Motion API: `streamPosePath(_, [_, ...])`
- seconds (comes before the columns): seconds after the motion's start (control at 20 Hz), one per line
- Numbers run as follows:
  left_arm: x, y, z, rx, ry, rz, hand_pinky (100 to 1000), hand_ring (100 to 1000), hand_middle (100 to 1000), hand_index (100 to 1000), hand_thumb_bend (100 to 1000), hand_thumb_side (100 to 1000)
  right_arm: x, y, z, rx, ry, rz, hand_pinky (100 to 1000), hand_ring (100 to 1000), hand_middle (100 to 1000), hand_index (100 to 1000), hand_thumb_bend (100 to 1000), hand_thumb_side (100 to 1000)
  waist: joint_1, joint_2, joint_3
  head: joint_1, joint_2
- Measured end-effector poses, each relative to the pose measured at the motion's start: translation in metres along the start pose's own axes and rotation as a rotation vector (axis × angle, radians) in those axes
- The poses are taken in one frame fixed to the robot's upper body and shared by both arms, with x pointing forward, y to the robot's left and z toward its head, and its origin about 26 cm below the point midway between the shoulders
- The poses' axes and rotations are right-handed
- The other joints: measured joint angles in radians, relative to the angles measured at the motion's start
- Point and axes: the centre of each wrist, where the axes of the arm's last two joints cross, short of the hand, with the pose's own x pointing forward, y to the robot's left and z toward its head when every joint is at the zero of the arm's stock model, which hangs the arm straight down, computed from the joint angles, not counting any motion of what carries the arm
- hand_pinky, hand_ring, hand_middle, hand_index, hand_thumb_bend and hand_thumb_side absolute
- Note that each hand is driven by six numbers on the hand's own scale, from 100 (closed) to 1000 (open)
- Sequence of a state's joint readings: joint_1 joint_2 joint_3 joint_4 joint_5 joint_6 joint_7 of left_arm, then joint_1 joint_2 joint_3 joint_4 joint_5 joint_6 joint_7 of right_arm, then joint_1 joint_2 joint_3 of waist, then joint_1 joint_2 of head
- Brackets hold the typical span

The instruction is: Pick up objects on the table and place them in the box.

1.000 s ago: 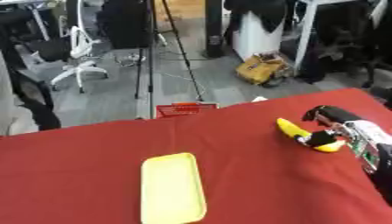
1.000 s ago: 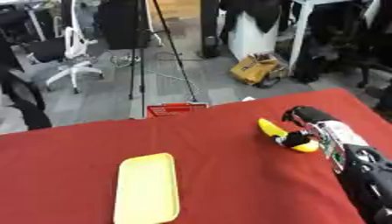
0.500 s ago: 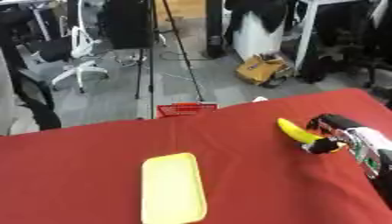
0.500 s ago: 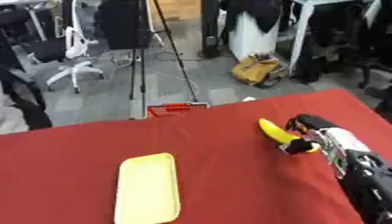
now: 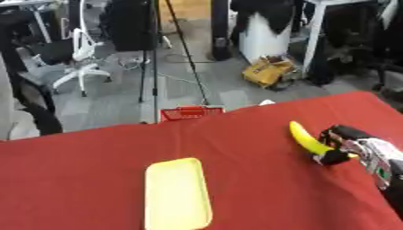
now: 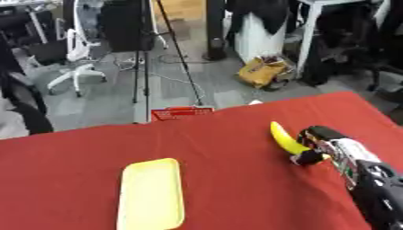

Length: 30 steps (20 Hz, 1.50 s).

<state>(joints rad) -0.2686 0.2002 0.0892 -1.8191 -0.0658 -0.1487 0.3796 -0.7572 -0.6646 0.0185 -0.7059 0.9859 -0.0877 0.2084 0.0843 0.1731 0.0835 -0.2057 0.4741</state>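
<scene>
Fingers of right hand now curled round banana, lower end.

Banana lies right of the tray, on the table.

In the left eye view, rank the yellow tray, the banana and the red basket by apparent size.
1. yellow tray
2. banana
3. red basket, unsure: it sits beyond the table's far edge, partly hidden.

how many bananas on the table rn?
1. The banana lies on the red table, right side, with the right hand curled round its near end. None elsewhere in view.
</scene>
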Motion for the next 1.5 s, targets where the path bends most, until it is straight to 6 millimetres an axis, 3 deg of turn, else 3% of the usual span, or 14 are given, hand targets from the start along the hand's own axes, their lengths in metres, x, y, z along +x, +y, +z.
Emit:
streamPosePath(0.3, [0.0,0.0,0.0,0.0,0.0,0.0,658,782,800,850,818,930,0.003,-0.005,0.0,-0.041,-0.028,-0.009,440,498,549,693,342,443,0.0,0.0,0.0,0.0,0.0])
streamPosePath(0.75, [0.0,0.0,0.0,0.0,0.0,0.0,659,782,800,850,818,931,0.033,-0.039,0.007,-0.199,-0.191,-0.013,438,493,536,684,317,446,0.0,0.0,-0.003,0.0,0.0])
streamPosePath(0.95, [0.0,0.0,0.0,0.0,-0.001,0.0,659,783,800,850,818,931,0.057,-0.053,0.014,-0.238,-0.322,-0.013,432,487,529,680,278,422,0.0,0.0,-0.002,0.0,0.0])
streamPosePath(1.05, [0.0,0.0,0.0,-0.001,-0.001,-0.001,659,783,800,850,819,931,0.072,-0.057,0.016,-0.245,-0.387,-0.022,429,484,525,676,217,394,0.0,0.0,0.0,0.0,0.0])
streamPosePath(1.5, [0.0,0.0,0.0,-0.003,-0.002,-0.001,659,782,800,850,818,931,0.149,-0.051,0.017,-0.156,-0.618,-0.019,435,488,523,675,212,384,0.0,0.0,0.016,-0.001,0.0])
